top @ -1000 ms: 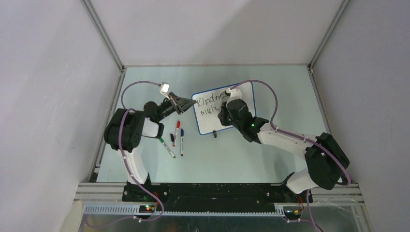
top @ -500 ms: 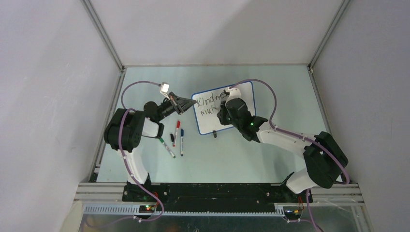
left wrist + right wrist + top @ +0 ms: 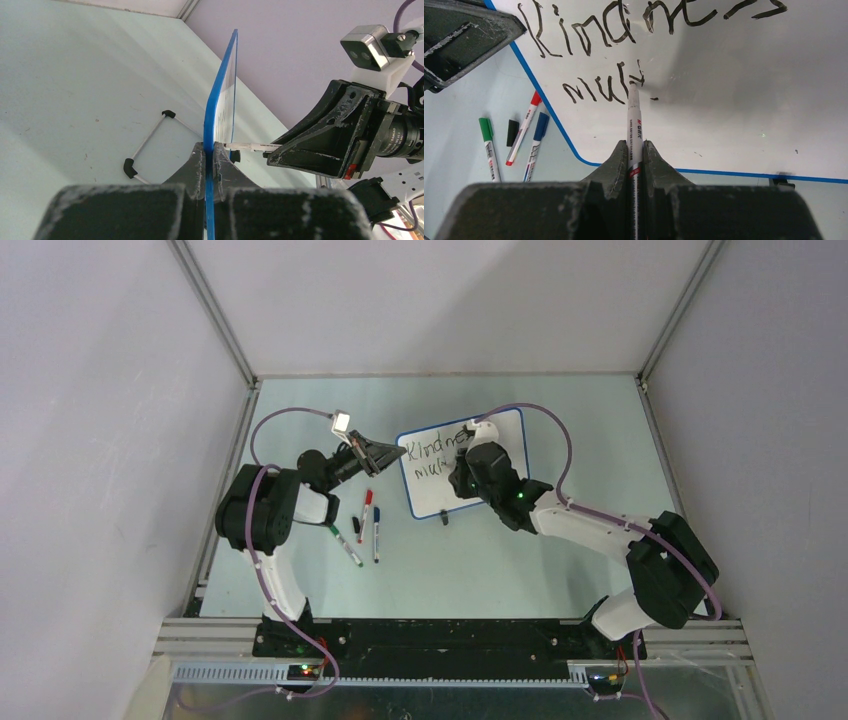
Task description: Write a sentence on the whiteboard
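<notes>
The whiteboard point(image 3: 440, 490) stands tilted on the table, white with a blue rim point(image 3: 220, 85). My left gripper point(image 3: 210, 150) is shut on its left edge and holds it steady; it shows in the top view point(image 3: 392, 452) too. My right gripper point(image 3: 635, 150) is shut on a white marker point(image 3: 634, 125) whose tip touches the board point(image 3: 734, 100) at the second line. The sentence point(image 3: 624, 30) reads "Kindness" on top and "mult" point(image 3: 601, 90) below in black strokes. In the top view my right gripper point(image 3: 462, 470) is over the board's middle.
A green marker point(image 3: 346, 545), a red marker point(image 3: 365, 512), a blue marker point(image 3: 376, 533) and a black cap point(image 3: 355, 525) lie on the table left of the board. They also show in the right wrist view, green marker point(image 3: 488, 147) leftmost. A wire foot point(image 3: 147, 142) props the board behind.
My right gripper has shifted slightly left and the marker has added strokes to the second line. The left gripper and board have not moved.
</notes>
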Tool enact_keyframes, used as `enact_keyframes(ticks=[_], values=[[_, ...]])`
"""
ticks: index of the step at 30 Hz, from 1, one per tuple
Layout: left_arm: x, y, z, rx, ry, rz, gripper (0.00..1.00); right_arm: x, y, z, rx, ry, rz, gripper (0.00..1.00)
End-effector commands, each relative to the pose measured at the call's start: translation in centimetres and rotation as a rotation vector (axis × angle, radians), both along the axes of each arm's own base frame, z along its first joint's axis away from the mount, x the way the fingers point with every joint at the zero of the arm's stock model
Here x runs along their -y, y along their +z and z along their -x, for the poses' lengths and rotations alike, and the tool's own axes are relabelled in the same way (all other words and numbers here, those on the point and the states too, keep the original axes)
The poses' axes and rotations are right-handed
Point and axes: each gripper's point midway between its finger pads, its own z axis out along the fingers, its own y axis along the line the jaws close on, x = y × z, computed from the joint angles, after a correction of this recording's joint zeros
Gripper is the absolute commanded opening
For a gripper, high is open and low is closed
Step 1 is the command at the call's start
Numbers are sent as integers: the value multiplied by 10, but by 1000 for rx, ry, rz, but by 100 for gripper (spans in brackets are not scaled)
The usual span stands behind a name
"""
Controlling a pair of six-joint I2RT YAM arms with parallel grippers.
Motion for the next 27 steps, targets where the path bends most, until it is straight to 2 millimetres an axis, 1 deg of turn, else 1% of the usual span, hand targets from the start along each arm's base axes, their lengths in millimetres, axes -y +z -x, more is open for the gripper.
enact_keyframes(ticks=[1,20,21,27], values=[[-4,25,1,129,18,-7,0,5,19,-15,32,-66,-25,0],[-5,25,1,130,19,-8,0,17,22,-19,31,-142,-39,0],[-5,25,1,129,19,-8,0,19,17,-17,16,-143,-22,0],[-5,25,1,129,19,-8,0,17,19,-14,26,-122,-18,0]])
